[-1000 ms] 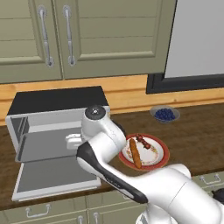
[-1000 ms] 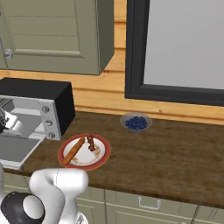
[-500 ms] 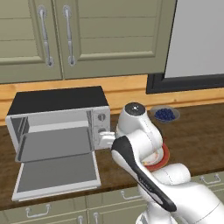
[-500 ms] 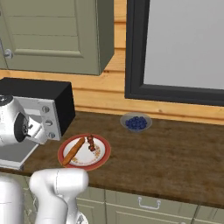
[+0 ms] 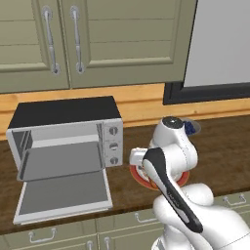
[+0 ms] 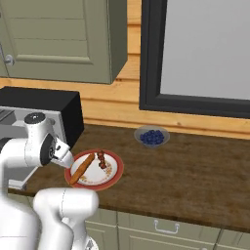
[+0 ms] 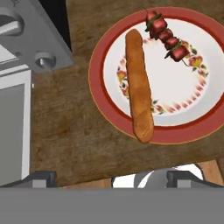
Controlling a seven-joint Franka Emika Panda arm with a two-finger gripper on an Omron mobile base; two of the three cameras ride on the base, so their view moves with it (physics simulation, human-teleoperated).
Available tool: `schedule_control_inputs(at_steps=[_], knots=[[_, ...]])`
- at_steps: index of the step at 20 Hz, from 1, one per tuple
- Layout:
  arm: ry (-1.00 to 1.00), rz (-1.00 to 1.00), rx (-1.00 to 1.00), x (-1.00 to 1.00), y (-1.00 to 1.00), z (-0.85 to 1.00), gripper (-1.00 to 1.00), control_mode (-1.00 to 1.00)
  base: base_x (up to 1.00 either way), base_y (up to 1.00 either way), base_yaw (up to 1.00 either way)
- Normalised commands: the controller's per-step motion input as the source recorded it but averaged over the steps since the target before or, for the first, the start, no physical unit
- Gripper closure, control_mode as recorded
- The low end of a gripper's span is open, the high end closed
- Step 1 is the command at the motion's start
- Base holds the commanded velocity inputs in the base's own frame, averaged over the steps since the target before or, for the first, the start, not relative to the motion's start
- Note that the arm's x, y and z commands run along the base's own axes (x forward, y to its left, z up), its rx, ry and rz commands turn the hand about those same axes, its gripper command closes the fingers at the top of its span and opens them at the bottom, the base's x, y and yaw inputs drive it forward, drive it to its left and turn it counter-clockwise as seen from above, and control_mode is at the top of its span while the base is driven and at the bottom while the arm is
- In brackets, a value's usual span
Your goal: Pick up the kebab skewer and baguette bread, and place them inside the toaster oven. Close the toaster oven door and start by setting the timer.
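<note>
Jaws spread and empty, the two-finger gripper [image 7: 112,176] is hovering over the red-rimmed plate [image 7: 105,103]; golden baguette bread [image 7: 138,85] at nine o'clock, meat-chunk kebab skewer [image 7: 165,36] at twelve, both unloaded; silver toaster oven [image 5: 66,138] is gaping open.

Light is even and soft, with no strong source. The plate [image 7: 175,92] is bright and sharp; the baguette [image 7: 138,83] drops only a faint, thin shadow onto it. Left of the plate, the oven [image 5: 66,146] cavity is a dull grey and its top flat black, without glare. The table [image 6: 195,171] wood looks slightly coarse-grained. No blur or edge bending.
</note>
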Motion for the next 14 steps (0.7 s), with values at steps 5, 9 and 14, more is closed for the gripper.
schedule_control_inputs(at_steps=[5,9,14], knots=[[0.07,0.0,0.01,0.2,-0.08,-0.43,-1.0,-1.0,0.0,0.0,0.0],[0.04,0.01,0.01,0.21,-0.22,-0.19,-1.0,-1.0,0.0,0.0,0.0],[-0.01,0.06,0.0,0.71,-0.35,-0.21,-1.0,-1.0,0.0,0.0,0.0]])
